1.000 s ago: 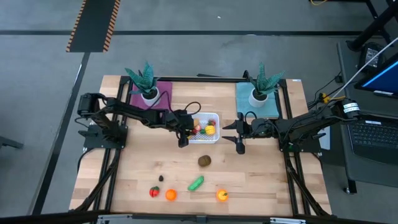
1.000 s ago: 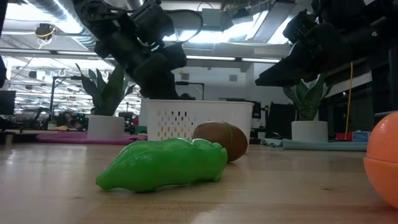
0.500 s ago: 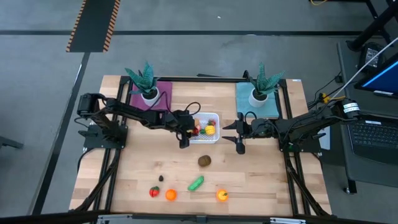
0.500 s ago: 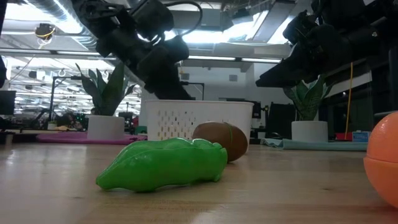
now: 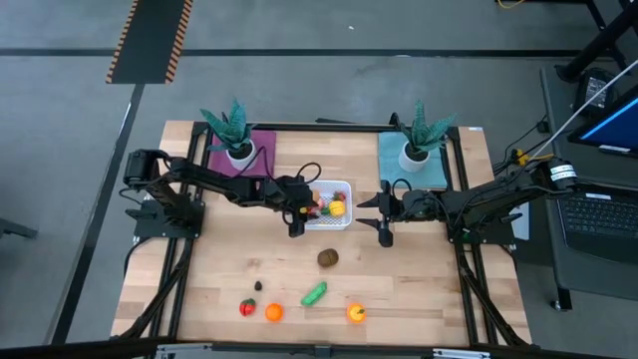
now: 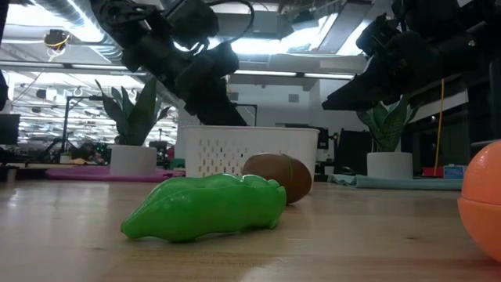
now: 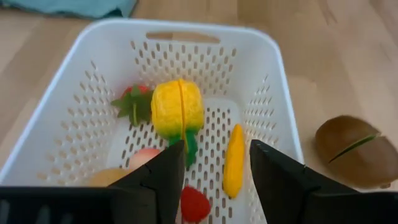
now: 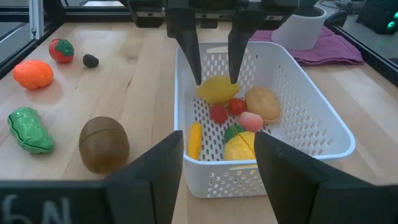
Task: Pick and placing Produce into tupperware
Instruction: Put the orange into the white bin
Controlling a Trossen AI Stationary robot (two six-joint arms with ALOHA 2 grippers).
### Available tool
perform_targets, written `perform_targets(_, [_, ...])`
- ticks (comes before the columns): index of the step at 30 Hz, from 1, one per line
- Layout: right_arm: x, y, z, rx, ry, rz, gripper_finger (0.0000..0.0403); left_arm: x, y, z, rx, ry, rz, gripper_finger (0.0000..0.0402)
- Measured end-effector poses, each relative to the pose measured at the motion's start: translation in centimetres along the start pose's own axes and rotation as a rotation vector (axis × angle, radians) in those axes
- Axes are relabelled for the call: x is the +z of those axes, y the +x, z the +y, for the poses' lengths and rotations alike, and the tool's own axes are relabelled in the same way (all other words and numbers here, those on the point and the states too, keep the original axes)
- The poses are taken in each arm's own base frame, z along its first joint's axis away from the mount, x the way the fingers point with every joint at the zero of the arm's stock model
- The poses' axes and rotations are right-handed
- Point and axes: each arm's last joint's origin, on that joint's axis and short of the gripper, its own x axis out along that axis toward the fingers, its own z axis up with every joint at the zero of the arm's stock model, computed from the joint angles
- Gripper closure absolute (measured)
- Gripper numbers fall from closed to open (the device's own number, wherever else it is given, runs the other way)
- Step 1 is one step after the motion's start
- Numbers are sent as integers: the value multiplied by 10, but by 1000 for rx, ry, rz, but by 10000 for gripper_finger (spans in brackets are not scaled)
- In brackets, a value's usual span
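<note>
Table (image 5: 429, 289), left hand (image 8: 214, 46) over tupperware (image 5: 344, 186)

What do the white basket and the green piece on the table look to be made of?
The white basket looks like moulded plastic, matte: thin perforated walls with rows of slots. The green piece looks like hard, glossy plastic: smooth lumpy surface with bright highlights, though it might be rubbery.

- In the low view, the orange fruit (image 6: 484, 205) is cut off by the picture's edge.
- There the basket (image 6: 247, 149) wall hides its contents, and the green piece (image 6: 205, 207) covers part of the brown fruit (image 6: 283, 175).
- In the left wrist view, dark fingers (image 7: 157, 180) cover the nearest produce.
</note>
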Motion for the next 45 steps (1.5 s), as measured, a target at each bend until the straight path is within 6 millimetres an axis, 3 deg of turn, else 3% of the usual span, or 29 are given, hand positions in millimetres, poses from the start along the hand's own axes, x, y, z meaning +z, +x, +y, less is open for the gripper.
perform_targets(7, [-1,0,0,-1,-10,7,203,15,-13,-6,-17,12,-67,240])
perform_targets(20, [-3,0,0,2,48,26,203,28,-80,-19,-45,31,-92,254])
perform_targets(29, [-4,-1,8,266,-120,27,203,-1,-104,-32,53,-18,-117,243])
perform_targets(35, [-3,-1,8,260,-100,21,203,-24,-118,-42,80,-76,-138,250])
perform_targets(39, [-2,-1,6,145,-53,16,202,-38,-127,-48,107,-103,-167,256])
perform_targets(45, [-2,-1,6,126,-73,13,165,-54,-141,-53,166,-115,-229,263])
